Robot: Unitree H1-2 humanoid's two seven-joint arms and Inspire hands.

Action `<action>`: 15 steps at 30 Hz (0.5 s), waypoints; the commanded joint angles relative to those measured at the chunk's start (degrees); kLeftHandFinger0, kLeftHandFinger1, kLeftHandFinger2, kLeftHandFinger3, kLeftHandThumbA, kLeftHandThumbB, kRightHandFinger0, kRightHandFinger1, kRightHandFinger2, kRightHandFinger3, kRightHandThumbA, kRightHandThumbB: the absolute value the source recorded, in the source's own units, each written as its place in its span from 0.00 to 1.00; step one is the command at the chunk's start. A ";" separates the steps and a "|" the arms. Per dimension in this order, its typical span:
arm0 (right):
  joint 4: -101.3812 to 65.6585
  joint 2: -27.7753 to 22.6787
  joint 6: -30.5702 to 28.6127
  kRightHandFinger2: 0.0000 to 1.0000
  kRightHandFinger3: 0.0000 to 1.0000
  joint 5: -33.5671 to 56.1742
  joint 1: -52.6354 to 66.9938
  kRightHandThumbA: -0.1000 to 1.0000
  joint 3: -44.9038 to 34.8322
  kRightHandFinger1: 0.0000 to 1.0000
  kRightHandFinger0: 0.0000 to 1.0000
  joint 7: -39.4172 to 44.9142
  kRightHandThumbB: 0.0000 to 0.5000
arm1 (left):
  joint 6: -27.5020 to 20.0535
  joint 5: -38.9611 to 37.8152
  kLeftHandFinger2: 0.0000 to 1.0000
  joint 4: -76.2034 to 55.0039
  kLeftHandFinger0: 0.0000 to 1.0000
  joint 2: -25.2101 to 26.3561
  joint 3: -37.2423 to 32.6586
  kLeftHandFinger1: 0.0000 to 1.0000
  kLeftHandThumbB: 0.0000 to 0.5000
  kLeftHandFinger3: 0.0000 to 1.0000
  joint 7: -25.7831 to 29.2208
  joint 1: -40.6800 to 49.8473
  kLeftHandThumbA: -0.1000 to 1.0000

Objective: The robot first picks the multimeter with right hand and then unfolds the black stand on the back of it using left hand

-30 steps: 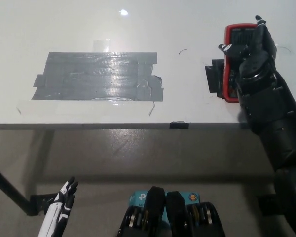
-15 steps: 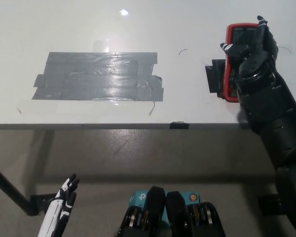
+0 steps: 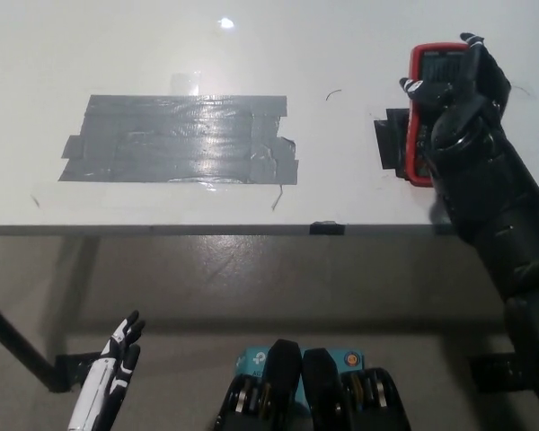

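Right of glossy grey tape patch [image 3: 180, 139]: red-cased rectangular multimeter [image 3: 424, 108] on smooth white table [image 3: 341, 180], under black right hand [image 3: 463, 85], grip indeterminate. Below patch: white left hand [image 3: 119, 355], fingers apart.

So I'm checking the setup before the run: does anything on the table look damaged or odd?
One thing: a large patch of grey tape covers the white table at left, wrinkled, with loose ends sticking out. Otherwise, the red multimeter lies flat under the right robot hand.

Looks like a lab or test bench: plain white table [image 3: 117, 54], a patch of grey tape [image 3: 180, 139] stuck on it, bare concrete floor [image 3: 251, 278] below.
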 commanded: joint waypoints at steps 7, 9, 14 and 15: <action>3.52 -0.44 -8.03 0.12 0.34 3.20 0.06 0.00 -2.31 0.00 0.00 -4.69 0.49 | -0.11 -2.22 1.00 -2.06 1.00 0.84 0.61 1.00 0.52 1.00 -0.42 -1.21 1.00; 3.21 -0.50 -9.18 0.09 0.25 3.72 0.19 0.00 -2.82 0.00 0.00 -5.38 0.50 | -0.25 -2.28 1.00 -2.05 1.00 0.87 0.57 1.00 0.52 1.00 -0.40 -1.20 1.00; 0.76 -0.39 -14.69 0.04 0.13 7.07 0.48 0.00 -6.52 0.00 0.00 -6.63 0.51 | -0.41 -1.61 1.00 -2.03 1.00 1.07 0.49 1.00 0.53 1.00 -0.07 -1.30 1.00; -1.02 -0.15 -16.69 0.07 0.17 8.94 0.54 0.00 -8.41 0.02 0.00 -6.42 0.50 | -0.78 -1.49 1.00 -1.90 1.00 1.12 0.49 1.00 0.52 1.00 0.02 -1.38 1.00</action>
